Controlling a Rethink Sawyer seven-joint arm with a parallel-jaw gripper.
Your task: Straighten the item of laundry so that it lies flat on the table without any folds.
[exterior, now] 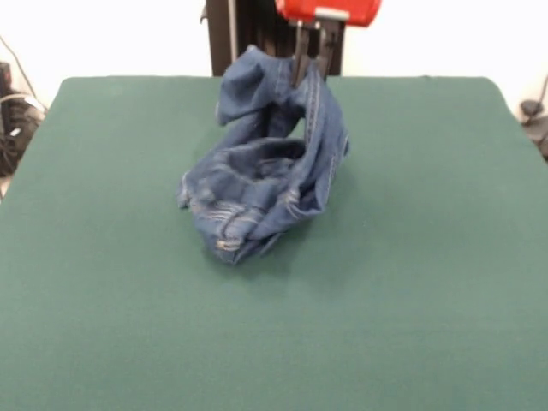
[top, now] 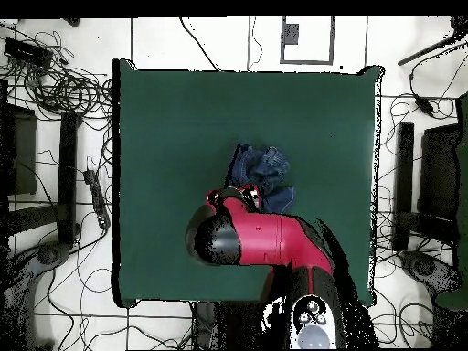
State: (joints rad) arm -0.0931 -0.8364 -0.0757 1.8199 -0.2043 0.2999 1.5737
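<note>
The blue denim jeans (exterior: 261, 175) are bunched in a heap on the dark green table (exterior: 411, 282). One part of them is lifted up at the heap's far side. My gripper (exterior: 310, 67) comes down from the red arm head and is shut on that raised fold, holding it above the table. The rest of the jeans hangs down from it and lies crumpled, with tan stitching showing at the near edge. In the overhead view the jeans (top: 265, 169) lie near the table's (top: 164, 119) middle, and the red and black arm (top: 260, 239) hides the gripper.
Cables and dark equipment (top: 64, 91) lie on the floor round the table on both sides. The robot's black pedestal (exterior: 248, 34) stands at the table's far side.
</note>
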